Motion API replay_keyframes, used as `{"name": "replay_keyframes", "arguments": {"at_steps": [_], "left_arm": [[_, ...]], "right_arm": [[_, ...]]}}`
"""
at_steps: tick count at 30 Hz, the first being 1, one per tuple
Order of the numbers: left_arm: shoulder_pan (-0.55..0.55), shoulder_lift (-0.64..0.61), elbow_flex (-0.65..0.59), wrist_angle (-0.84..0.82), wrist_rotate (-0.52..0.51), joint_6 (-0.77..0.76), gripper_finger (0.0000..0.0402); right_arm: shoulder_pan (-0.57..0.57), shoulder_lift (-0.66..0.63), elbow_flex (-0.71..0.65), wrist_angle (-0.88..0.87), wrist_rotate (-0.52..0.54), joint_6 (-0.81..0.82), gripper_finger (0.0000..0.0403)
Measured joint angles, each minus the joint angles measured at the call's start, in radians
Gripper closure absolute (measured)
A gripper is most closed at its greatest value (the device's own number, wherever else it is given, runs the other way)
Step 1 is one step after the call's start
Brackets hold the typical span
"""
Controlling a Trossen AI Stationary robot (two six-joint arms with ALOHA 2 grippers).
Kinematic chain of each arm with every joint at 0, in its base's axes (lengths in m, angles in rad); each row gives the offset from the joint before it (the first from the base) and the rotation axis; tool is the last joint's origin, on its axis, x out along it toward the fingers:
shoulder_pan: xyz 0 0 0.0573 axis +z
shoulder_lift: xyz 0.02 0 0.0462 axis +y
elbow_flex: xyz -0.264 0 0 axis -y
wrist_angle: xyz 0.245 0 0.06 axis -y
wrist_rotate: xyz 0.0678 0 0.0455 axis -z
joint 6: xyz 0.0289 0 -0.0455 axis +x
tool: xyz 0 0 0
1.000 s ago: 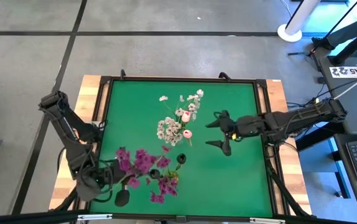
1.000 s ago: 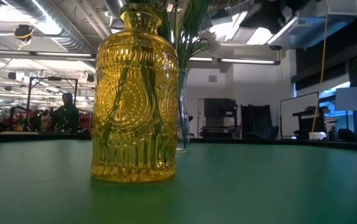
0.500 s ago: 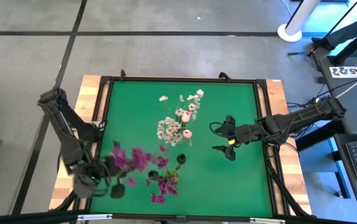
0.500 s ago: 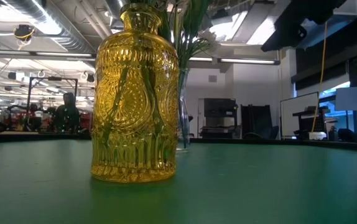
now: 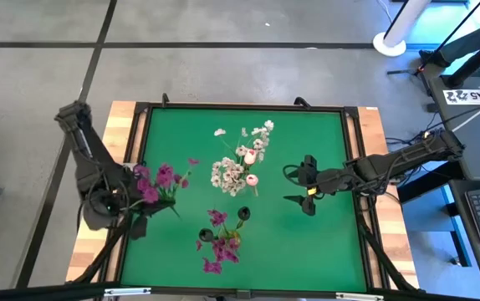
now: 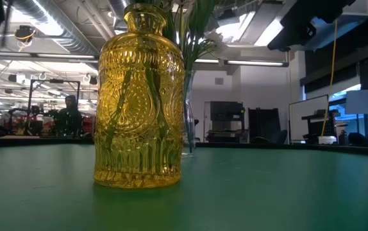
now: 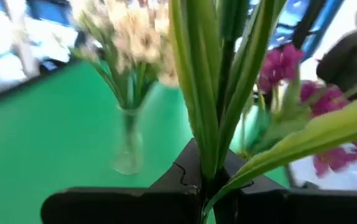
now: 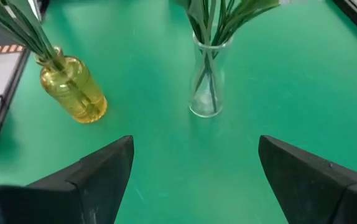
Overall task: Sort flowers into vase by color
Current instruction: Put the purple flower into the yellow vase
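Note:
My left gripper [image 5: 131,213] is at the table's left side, shut on a magenta-purple flower stem [image 5: 158,182]. Its blossoms [image 7: 278,65] point toward the table's middle. A yellow glass vase [image 5: 223,247] near the front edge holds more magenta flowers. A clear vase [image 8: 206,87] at mid-table holds white sprays and pink tulip buds [image 5: 248,155]. My right gripper [image 5: 305,192] is to the right of the clear vase. It is open and holds nothing. My left gripper pinches the stem's green stalk and leaves [image 7: 209,162] between its two fingers [image 7: 104,202], at the end away from the blossoms. The fingers lie roughly level, coming from the table's left. The stem runs on past them and stands in neither vase.
Both vases stand on the green mat [image 5: 324,242], which has a black frame around it. There is open mat to the right and at the far left. In the low view the yellow vase [image 6: 139,96] stands in front of the clear vase [image 6: 188,119]. People show far back in the room.
My left gripper has carried the magenta stem from beside the yellow vase toward the table's left and far edges, rolling a little and staying shut. The blossoms have swung clear of the yellow vase's bunch. My right gripper has drawn back slightly toward the right edge and is still open.

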Motion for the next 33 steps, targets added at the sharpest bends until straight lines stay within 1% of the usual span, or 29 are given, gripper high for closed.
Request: {"name": "replay_keyframes", "arguments": {"at_steps": [2,4,6,7,8,9,10,14,16,19,22,24,28,33], "left_arm": [[-0.003,-0.052,-0.107,0.200,0.039,0.067,0.0398],[-0.003,-0.083,-0.212,0.506,0.118,0.218,0.0398],[0.008,-0.082,-0.306,0.828,0.221,0.395,0.0398],[0.019,-0.073,-0.344,0.958,0.273,0.465,0.0398],[0.033,-0.061,-0.379,1.071,0.315,0.523,0.0398],[0.048,-0.048,-0.406,1.148,0.339,0.562,0.0398],[0.063,-0.036,-0.426,1.191,0.345,0.581,0.0398],[0.149,0.033,-0.440,1.218,0.364,0.581,0.0398],[0.201,0.077,-0.440,1.255,0.434,0.577,0.0398],[0.271,0.145,-0.439,1.348,0.546,0.575,0.0398],[0.317,0.200,-0.436,1.405,0.614,0.575,0.0398],[0.335,0.229,-0.425,1.417,0.644,0.575,0.0398],[0.343,0.278,-0.373,1.410,0.677,0.591,0.0398],[0.334,0.341,-0.285,1.398,0.682,0.683,0.0398]], "right_arm": [[0.000,0.000,0.000,0.017,-0.001,0.000,0.0059],[0.000,0.000,0.000,0.027,-0.007,-0.001,0.0059],[0.000,0.000,0.000,0.029,-0.009,-0.003,0.0059],[0.000,0.000,0.000,0.030,-0.009,-0.003,0.0059],[0.000,0.000,0.000,0.031,-0.008,-0.003,0.0059],[0.000,0.000,0.000,0.033,-0.003,-0.003,0.0059],[0.000,0.000,0.000,0.035,-0.001,-0.003,0.0059],[0.000,0.002,0.000,0.050,0.000,-0.002,0.0059],[0.000,0.014,0.000,0.080,-0.011,0.003,0.0059],[0.000,0.059,0.000,0.123,-0.079,0.009,0.0059],[0.002,0.131,0.000,0.136,-0.139,0.014,0.0059],[0.011,0.179,0.000,0.139,-0.167,0.028,0.0059],[0.054,0.259,-0.001,0.149,-0.168,0.037,0.0059],[0.129,0.311,-0.001,0.234,-0.103,0.077,0.0059]]}}
